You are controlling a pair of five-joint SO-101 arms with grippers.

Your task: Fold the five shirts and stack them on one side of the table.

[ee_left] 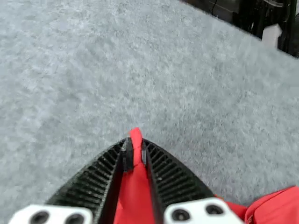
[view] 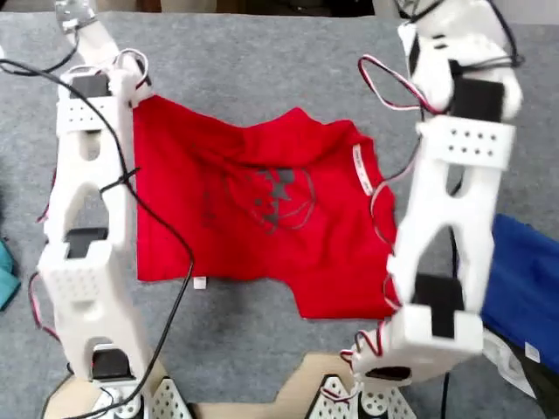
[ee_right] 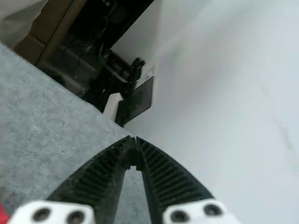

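A red shirt (view: 262,218) with a dark print lies spread on the grey table (view: 262,61), its collar toward the right arm. In the high view my left gripper (view: 131,83) is at the shirt's far left corner. The left wrist view shows this gripper (ee_left: 134,149) shut on a pinch of red shirt (ee_left: 133,186) well above the grey surface. My right gripper (ee_right: 135,151) is shut with nothing between its fingers and is raised, pointing past the table's far edge toward a wall. In the high view the right arm (view: 454,175) stands over the shirt's right edge.
A blue shirt (view: 524,288) lies at the right edge of the table. A bit of teal cloth (view: 4,271) shows at the left edge. The arms' bases sit on a wooden board (view: 297,393) at the near edge. Dark equipment (ee_right: 98,60) stands beyond the table.
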